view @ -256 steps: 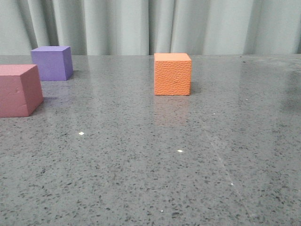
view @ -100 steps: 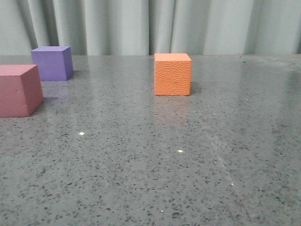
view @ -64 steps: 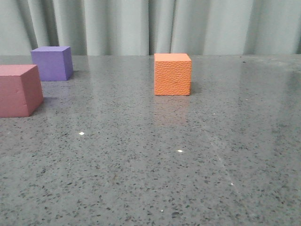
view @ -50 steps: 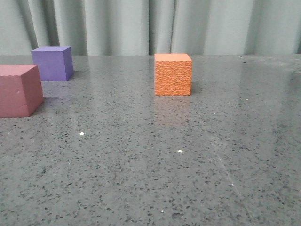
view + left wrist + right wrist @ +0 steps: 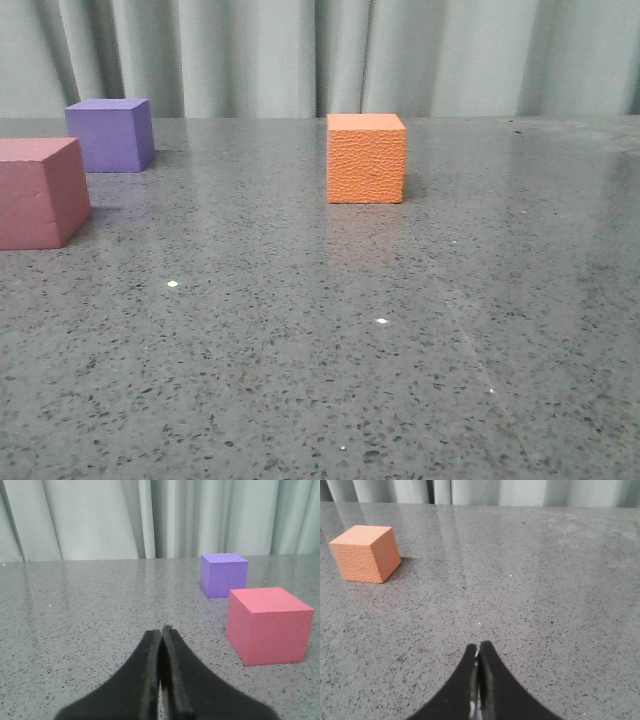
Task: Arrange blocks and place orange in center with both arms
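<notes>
Front view shows my three blocks on the gray tabletop (image 5: 400, 380): the orange block (image 5: 366, 158) sits near the middle, and the pink-red block (image 5: 40, 192) and the purple block (image 5: 110, 134) sit far off on my left side, close together but not touching, with the purple one farther back. None of my arms show in that view. My left claw (image 5: 161, 632) is pressed shut with its two tips together, and it holds nothing. The pink-red block (image 5: 267, 625) is the closest block to it, ahead and off to one side, with the purple block (image 5: 223, 574) behind it. My right claw (image 5: 478, 650) is shut too and holds nothing. The orange block (image 5: 366, 553) is ahead of it and well off to the side. So I think my left arm should go for the two left blocks, and my right arm is nearer the orange one. Both claws must open first.
</notes>
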Tool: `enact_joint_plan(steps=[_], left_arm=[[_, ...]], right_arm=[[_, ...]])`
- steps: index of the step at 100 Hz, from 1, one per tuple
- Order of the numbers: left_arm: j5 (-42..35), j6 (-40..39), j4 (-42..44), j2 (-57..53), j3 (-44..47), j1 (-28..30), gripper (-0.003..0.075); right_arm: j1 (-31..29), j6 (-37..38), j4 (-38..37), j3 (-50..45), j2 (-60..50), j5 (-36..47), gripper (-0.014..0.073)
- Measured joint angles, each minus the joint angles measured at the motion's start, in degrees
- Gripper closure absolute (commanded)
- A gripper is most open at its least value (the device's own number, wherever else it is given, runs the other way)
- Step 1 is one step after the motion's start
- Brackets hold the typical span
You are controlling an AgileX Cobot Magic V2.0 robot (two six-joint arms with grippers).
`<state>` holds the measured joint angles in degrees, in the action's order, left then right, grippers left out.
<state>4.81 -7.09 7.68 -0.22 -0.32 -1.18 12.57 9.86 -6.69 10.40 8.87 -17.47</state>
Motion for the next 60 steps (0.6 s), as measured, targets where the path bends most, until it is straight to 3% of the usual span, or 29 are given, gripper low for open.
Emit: enact_joint_plan(steps=[28,60], left_arm=[[0.0,0.0,0.0,0.0,0.0,0.0,0.0739],[0.0,0.0,0.0,0.0,0.0,0.0,0.0739]], right_arm=[[-3.93,-2.0,2.3,-5.33,-8.87,1.98,0.0661],[-10.06,-2.34,5.18,-10.12,-9.47,5.15,0.0661]])
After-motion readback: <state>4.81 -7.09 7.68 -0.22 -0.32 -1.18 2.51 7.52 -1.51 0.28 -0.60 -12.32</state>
